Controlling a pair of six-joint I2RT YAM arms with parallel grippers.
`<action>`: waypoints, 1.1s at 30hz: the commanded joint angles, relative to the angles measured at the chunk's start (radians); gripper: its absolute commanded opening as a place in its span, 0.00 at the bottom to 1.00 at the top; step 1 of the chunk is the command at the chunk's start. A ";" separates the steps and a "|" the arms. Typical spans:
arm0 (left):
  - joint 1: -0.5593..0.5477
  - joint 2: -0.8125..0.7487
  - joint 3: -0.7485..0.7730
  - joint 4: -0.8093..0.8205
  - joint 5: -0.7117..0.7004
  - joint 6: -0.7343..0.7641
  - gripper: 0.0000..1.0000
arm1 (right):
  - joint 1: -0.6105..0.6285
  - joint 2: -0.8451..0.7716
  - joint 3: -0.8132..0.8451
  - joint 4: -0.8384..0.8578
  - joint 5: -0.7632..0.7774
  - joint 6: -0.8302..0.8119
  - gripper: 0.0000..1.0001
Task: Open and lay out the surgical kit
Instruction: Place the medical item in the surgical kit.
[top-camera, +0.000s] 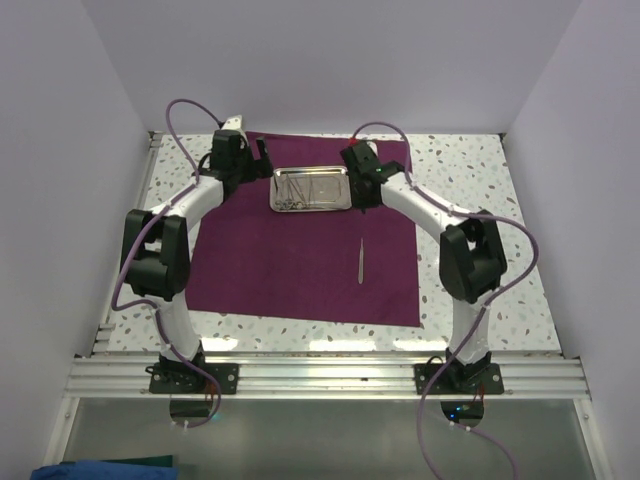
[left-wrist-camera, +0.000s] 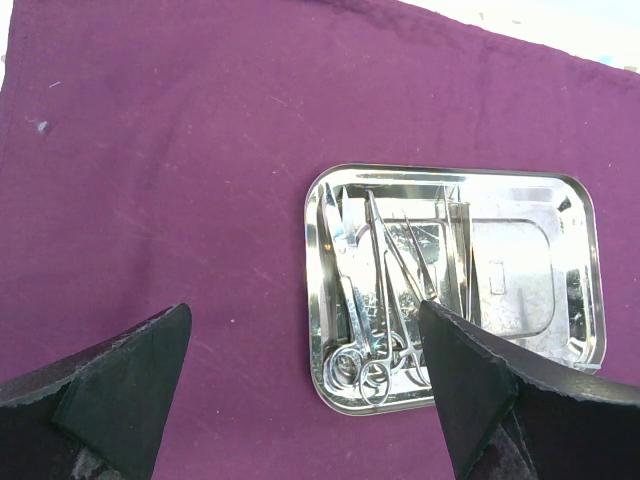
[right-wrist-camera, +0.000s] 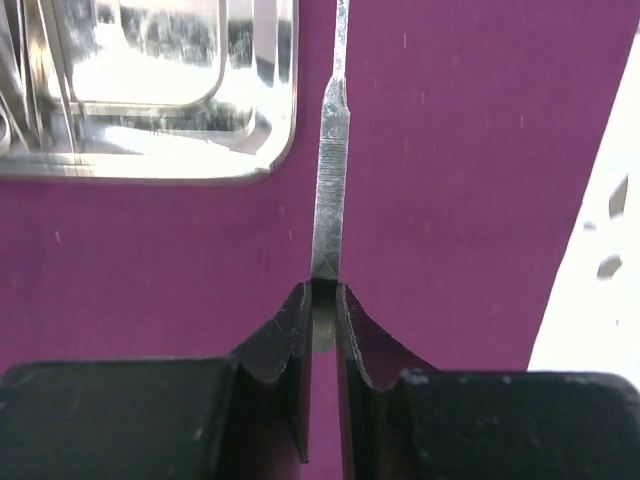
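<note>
One steel instrument is clamped by the right gripper.
Probably light and slippery, best gripped at its ridges; left gripper is spread empty.

Our left arm and right arm are white with black joint housings, matte black fingers, lilac cables and black base plates.

we see right gripper pinched on thin ribbed silver instrument, shaft just beside steel tray corner, purple cloth underneath; speckled table at right
</note>
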 joint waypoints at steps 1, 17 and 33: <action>-0.004 -0.010 0.028 0.040 0.007 0.013 1.00 | 0.060 -0.123 -0.163 0.065 0.044 0.064 0.00; -0.016 -0.062 -0.006 0.035 0.007 0.008 1.00 | 0.200 -0.266 -0.596 0.175 0.110 0.208 0.45; -0.026 -0.050 -0.008 0.046 0.007 0.015 1.00 | 0.104 0.045 0.145 0.016 0.086 0.133 0.64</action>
